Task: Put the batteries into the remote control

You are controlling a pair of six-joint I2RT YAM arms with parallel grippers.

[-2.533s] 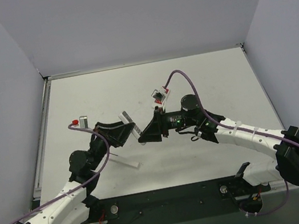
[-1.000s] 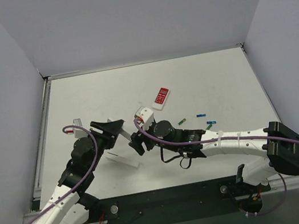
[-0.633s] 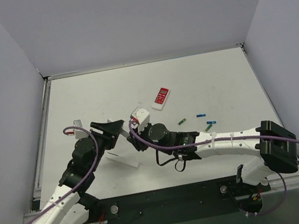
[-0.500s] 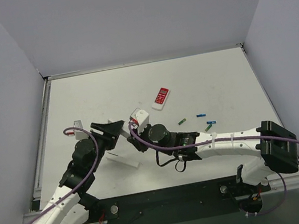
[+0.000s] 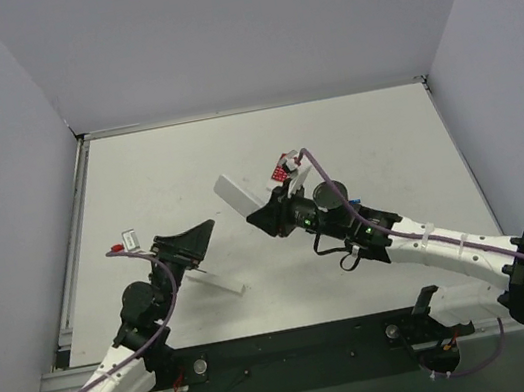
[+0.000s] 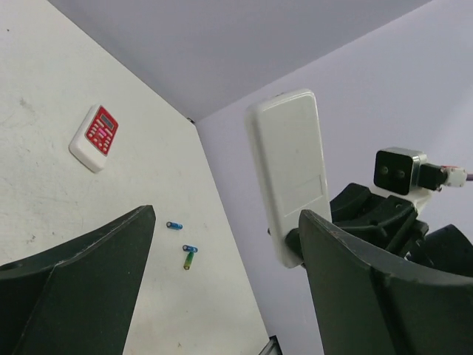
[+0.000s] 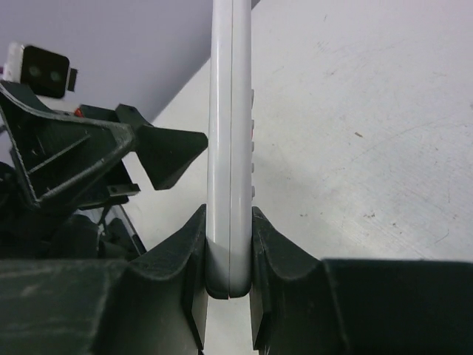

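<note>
My right gripper (image 5: pixel 257 213) is shut on the lower end of a long white remote (image 5: pixel 237 195) and holds it tilted above the table. The right wrist view shows the remote (image 7: pixel 230 133) edge-on between the pads (image 7: pixel 194 251). My left gripper (image 5: pixel 203 243) is open and empty, a short way left of the remote. In the left wrist view the remote (image 6: pixel 290 170) stands beyond my wide-apart jaws, back side facing. Two blue batteries (image 6: pixel 174 224) and two green ones (image 6: pixel 188 259) lie on the table. In the top view my right arm hides most of them.
A small red and white keypad remote (image 6: pixel 94 137) lies on the table at the back, partly hidden by the right wrist camera in the top view (image 5: pixel 283 166). A long flat white piece (image 5: pixel 218 281) lies on the table under my left gripper.
My right gripper has moved the white remote toward the back. My left arm has drawn back toward the near left, and its open jaws are clear of the remote.
</note>
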